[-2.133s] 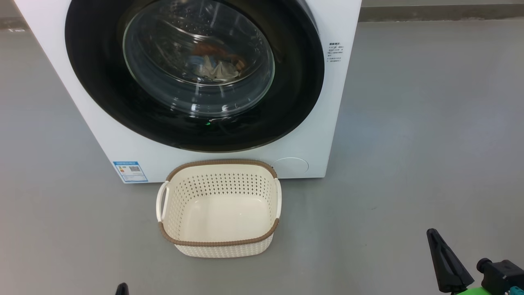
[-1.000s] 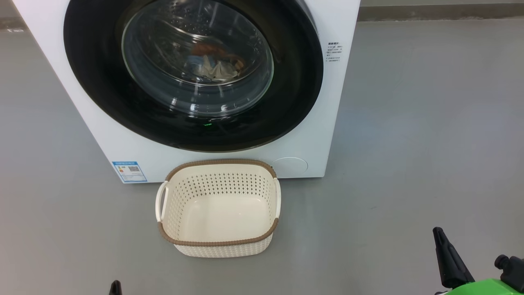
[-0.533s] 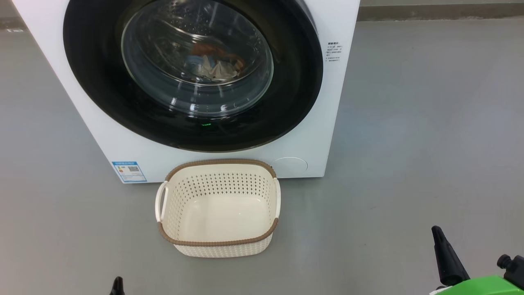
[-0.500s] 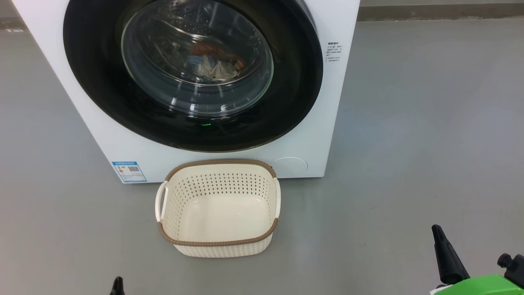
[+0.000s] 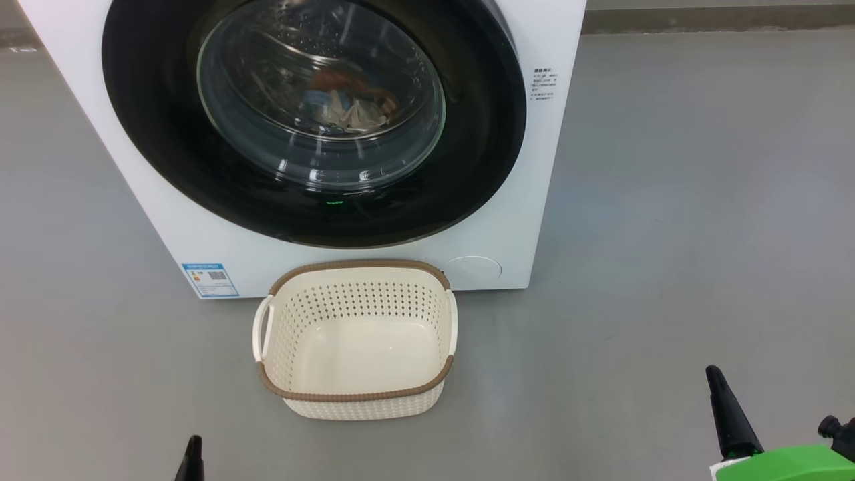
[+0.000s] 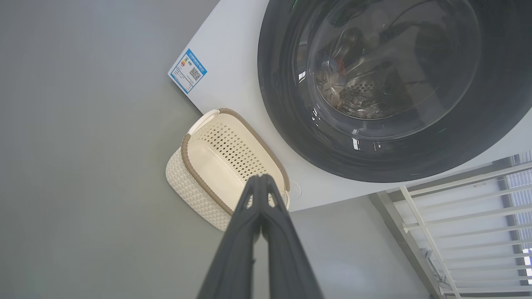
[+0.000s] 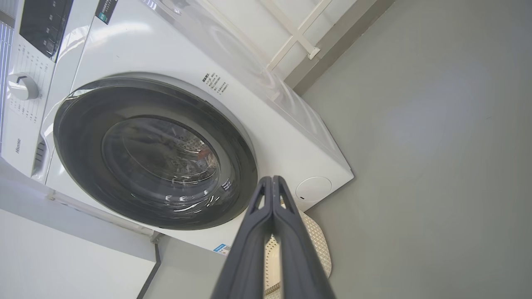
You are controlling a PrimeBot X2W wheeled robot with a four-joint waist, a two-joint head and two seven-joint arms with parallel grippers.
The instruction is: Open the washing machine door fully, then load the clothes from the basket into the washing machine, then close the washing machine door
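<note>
Sitting on grey floor (image 5: 668,200), the basket (image 5: 357,396) fronts the washing machine (image 5: 167,227).

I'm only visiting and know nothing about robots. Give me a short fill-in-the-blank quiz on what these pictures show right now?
1. The basket is ____: nothing lies in it.
2. The washing machine door is ____, and the clothes can be seen through it.
3. The left gripper and the right gripper are both ____, with nothing between their fingers.

Missing words: empty; closed; shut
</note>
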